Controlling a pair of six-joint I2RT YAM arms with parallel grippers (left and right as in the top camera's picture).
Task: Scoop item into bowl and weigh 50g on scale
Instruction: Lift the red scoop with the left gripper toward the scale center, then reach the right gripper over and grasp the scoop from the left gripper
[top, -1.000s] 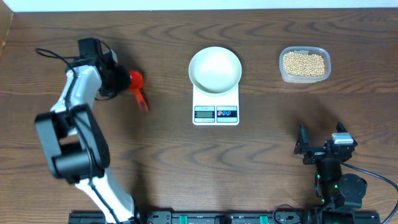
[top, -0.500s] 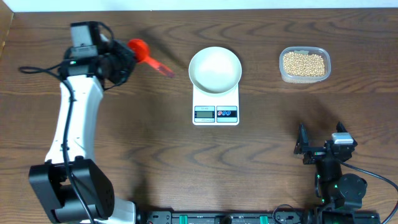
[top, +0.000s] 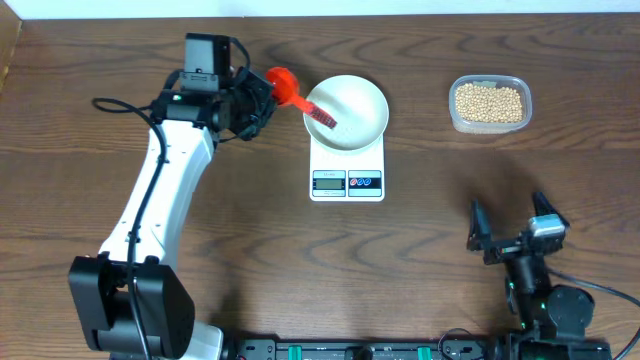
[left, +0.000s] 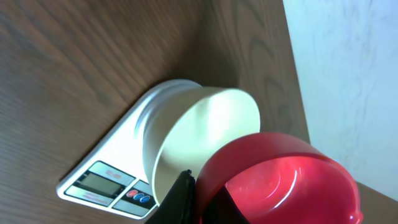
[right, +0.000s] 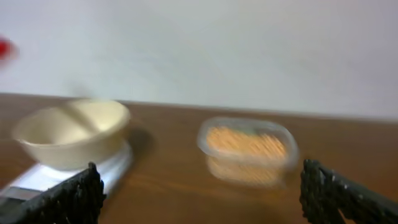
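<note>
My left hand (top: 256, 97) is clenched on the red scoop (top: 283, 80), gripping it close to the cup end. The left wrist view shows the red cup big and right next to one dark finger (left: 182, 194), open side facing the camera. The scoop's handle sticks out away from the hand, down and to the right, its tip over the left part of the bowl (top: 356, 108); can't tell if it touches the rim. My left arm is stretched long from its base at the front left of the bench (top: 250, 240), reaching back and bent toward the centre, wrist turned sideways so the hand points right at the bowl. The bowl sits on the rear half of the scale (top: 347, 165), inside plain white, with the display and buttons on the front edge; the reading is too small to tell. The beans (top: 489, 102) lie in the clear tub (top: 488, 129) at the right rear, well apart from the scale. My right hand (top: 510, 222) is released, fingers (right: 74, 196) spread wide with nothing between them, raised well above the right side of the bench, about midway back, facing the bowl and tub; its wrist view is blurred.
</note>
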